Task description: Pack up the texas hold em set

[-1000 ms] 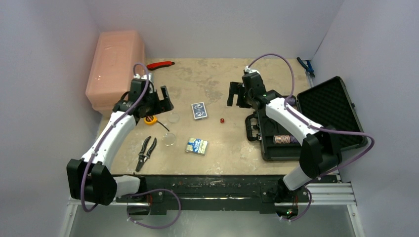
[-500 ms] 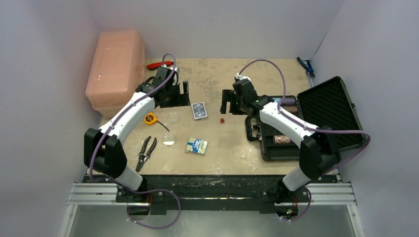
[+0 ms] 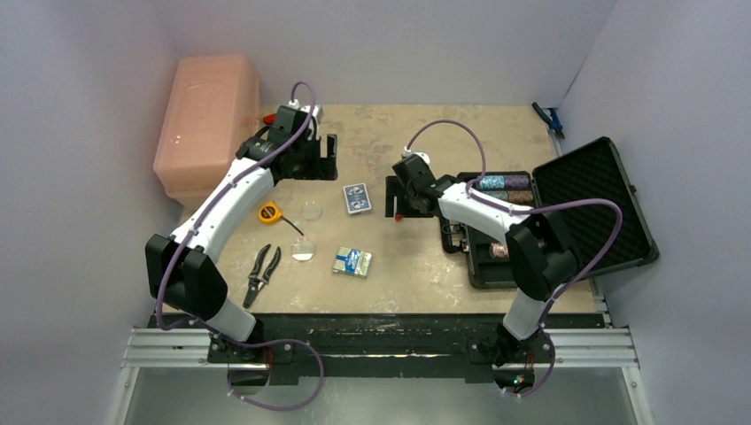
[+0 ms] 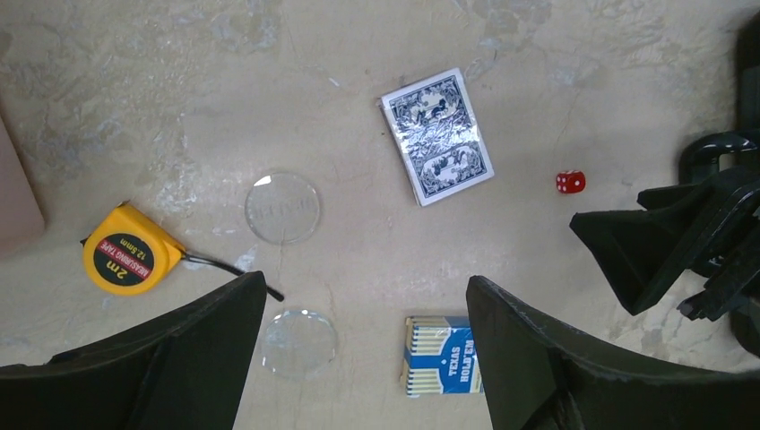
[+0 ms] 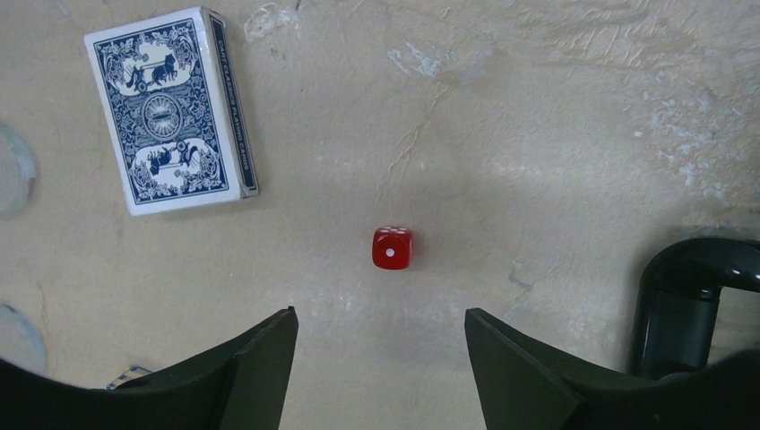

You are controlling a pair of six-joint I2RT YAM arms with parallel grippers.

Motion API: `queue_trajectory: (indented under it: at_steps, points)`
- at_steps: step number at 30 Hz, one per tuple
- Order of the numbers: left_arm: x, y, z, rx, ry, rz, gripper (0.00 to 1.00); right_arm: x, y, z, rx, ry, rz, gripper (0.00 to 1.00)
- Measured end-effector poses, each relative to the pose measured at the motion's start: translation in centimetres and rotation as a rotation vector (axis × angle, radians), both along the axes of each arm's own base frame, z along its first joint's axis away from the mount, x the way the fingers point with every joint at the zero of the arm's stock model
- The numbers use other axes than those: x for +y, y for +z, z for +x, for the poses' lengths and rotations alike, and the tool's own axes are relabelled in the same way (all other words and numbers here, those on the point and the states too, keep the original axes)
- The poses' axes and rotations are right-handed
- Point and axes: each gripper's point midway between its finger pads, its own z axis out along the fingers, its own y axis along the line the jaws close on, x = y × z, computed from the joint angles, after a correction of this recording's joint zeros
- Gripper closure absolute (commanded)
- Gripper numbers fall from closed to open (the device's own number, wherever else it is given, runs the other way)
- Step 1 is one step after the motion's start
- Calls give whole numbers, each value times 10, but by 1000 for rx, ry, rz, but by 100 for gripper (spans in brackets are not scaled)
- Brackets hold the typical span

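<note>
The black briefcase (image 3: 589,199) lies open at the right, with chip rows (image 3: 505,184) inside. A blue-backed card deck (image 3: 357,198) lies mid-table and also shows in the left wrist view (image 4: 436,136) and the right wrist view (image 5: 170,112). A boxed Texas Hold'em deck (image 3: 352,262) lies nearer (image 4: 441,367). One red die (image 5: 392,248) sits just ahead of my open, empty right gripper (image 5: 381,313), which hovers over it (image 3: 396,197). Two pale discs (image 4: 282,208) (image 4: 299,342) lie left of the decks. My left gripper (image 3: 323,159) is open and empty, high above them (image 4: 366,282). A second die is not visible.
A yellow tape measure (image 3: 269,212) and black-handled pliers (image 3: 262,274) lie at the left. The pink bin (image 3: 208,124) stands at the back left. A blue-handled tool (image 3: 547,117) lies at the back right. The briefcase handle (image 5: 681,305) is right of the die.
My left gripper has swung right and toward the back, past the tape measure. My right gripper has moved left and nearer, from beside the case to over the red die.
</note>
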Motion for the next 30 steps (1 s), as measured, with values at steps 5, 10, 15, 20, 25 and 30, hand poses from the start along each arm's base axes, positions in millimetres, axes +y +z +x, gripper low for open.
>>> queue_trajectory:
  at_steps: [5, 10, 15, 20, 25, 30]
  points:
    - [6, 0, -4, -1, 1, 25, 18, 3, -3, 8, -2, -26, -7, 36]
    - [12, 14, -7, -45, 12, 33, 19, 7, -8, 14, -1, -41, -14, 38]
    - [17, 19, -9, -66, 20, 46, 20, 7, -20, 16, 15, -51, -38, 45]
    - [19, 19, -8, -71, 23, 61, 21, 7, -28, 16, 32, -55, -50, 54]
    - [21, 18, -10, -71, 28, 67, 21, 12, -34, 19, 39, -52, -59, 56]
    - [22, 16, -11, -68, 29, 70, 21, 14, -40, 19, 48, -49, -72, 63]
